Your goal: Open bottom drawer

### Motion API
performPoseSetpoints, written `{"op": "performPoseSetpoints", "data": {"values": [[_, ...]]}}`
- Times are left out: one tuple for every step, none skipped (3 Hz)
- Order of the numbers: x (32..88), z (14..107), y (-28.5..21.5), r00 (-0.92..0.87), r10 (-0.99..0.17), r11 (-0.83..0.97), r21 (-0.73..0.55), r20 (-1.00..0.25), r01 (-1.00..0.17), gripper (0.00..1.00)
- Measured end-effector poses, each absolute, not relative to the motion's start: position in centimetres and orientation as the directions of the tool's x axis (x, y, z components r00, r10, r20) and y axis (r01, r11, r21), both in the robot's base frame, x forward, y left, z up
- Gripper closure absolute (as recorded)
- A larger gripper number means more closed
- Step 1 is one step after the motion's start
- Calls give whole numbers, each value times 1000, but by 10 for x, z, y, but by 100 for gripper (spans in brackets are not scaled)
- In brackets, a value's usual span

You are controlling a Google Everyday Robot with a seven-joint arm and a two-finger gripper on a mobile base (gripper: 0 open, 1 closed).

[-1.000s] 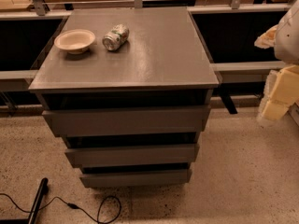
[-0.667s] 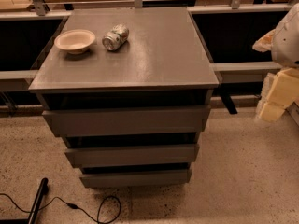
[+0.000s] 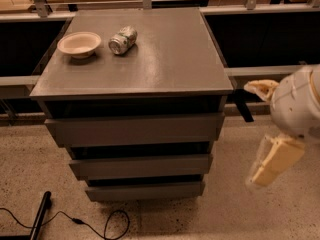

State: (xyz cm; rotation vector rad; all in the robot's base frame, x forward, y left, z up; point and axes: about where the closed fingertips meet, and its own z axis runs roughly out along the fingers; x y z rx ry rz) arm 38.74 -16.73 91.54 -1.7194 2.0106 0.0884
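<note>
Down at 7 o'clock a cable (image 3: 75,219) trails over the floor. The bottom drawer (image 3: 145,190) sits at 6 o'clock, lowest in the cabinet (image 3: 170,59), with no interior showing. The gripper (image 3: 274,159) hangs at 4 o'clock, well apart from the drawer, which lies at its 8 o'clock. It is released, fully open. Farther off, at 11 o'clock, a bowl (image 3: 79,43) and a can (image 3: 123,39) rest on top.

Dark grey bottom drawer (image 3: 145,190), shut

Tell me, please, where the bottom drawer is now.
In the camera view, the bottom drawer sits lowest at centre, just above the floor and under the middle drawer; the gripper hangs apart to its right.
</note>
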Motion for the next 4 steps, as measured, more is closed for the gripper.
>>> {"op": "performPoseSetpoints", "data": {"values": [[373, 885, -173, -99, -891, 237, -268, -443, -934, 0], [383, 882, -160, -59, -884, 206, -273, -463, -940, 0], [385, 837, -134, -18, -828, 181, -236, -561, -955, 0], [372, 760, -101, -34, -673, 234, -169, -739, -957, 0]]}}
